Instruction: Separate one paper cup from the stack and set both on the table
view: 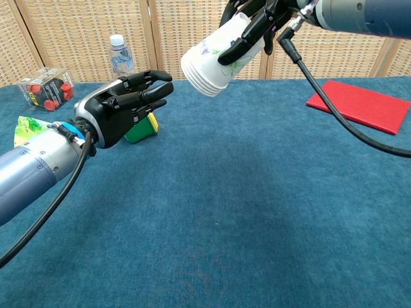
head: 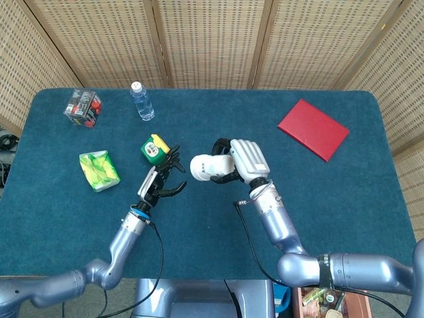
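While the right robot hand (view: 257,25) holds the cup stack (view: 215,58) up off the bench (view: 257,212), fingers wrapped round the upper end, the stack lies tilted almost sideways with its open mouths pointing left toward the other arm. Stack sits mid-bench in head view, well above the blue cloth in chest view. Left robot hand (view: 125,106) is empty, fingers apart and reaching right, near the stack's open end but not touching it; a clear gap shows in both views. Nothing separated yet, no cup on the bench.

Risks from here, as I judge it:
- nested cups may stick, so a pull on the end cup could drag two or more off, or pull the whole stack out of the right robot hand's hold
- thin paper, so a hard squeeze by the left robot hand would likely crush the end cup's wall
- if the left fingers come in off-line with the tilted stack, they could knock it out rather than close on it
- stack is held high, so a dropped cup would roll on the cloth

Clutter: green and yellow box (view: 141,125) just behind the left robot hand, green packet (head: 99,170) far left, water bottle (head: 141,101) and clear box (head: 83,107) at the far edge, red book (head: 313,128) far right. Box is close enough to be nudged when the left arm sets a cup down.
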Robot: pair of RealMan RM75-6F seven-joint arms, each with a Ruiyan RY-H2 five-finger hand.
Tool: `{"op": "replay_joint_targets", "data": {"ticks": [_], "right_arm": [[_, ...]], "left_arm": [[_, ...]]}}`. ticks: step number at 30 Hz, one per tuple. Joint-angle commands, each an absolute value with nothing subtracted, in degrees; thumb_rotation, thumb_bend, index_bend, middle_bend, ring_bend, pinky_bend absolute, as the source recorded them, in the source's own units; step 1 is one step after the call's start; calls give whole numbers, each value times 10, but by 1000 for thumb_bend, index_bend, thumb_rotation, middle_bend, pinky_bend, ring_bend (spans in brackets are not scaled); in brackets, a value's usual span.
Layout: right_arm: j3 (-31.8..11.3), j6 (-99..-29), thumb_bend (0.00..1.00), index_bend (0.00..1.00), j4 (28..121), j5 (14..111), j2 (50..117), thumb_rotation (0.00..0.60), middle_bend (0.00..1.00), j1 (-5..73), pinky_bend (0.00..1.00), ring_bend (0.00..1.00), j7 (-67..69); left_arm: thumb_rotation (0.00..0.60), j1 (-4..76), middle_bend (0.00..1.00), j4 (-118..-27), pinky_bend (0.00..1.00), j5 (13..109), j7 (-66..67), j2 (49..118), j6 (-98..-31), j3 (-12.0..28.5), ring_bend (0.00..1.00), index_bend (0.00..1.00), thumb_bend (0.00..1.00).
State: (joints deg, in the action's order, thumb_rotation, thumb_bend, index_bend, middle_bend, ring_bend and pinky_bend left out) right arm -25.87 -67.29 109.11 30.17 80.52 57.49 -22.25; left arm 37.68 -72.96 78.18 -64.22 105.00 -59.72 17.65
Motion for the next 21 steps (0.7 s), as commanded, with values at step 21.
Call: {"op": "replay_joint_targets", "data": {"ticks": [21], "right_arm": [[-251, -671, 167, 697, 1096, 306, 798, 600, 582, 571, 679, 437, -220]], "left_arm": [[600, 409, 17, -722, 0, 770, -636, 1070, -571, 192, 0, 512, 333]]}}
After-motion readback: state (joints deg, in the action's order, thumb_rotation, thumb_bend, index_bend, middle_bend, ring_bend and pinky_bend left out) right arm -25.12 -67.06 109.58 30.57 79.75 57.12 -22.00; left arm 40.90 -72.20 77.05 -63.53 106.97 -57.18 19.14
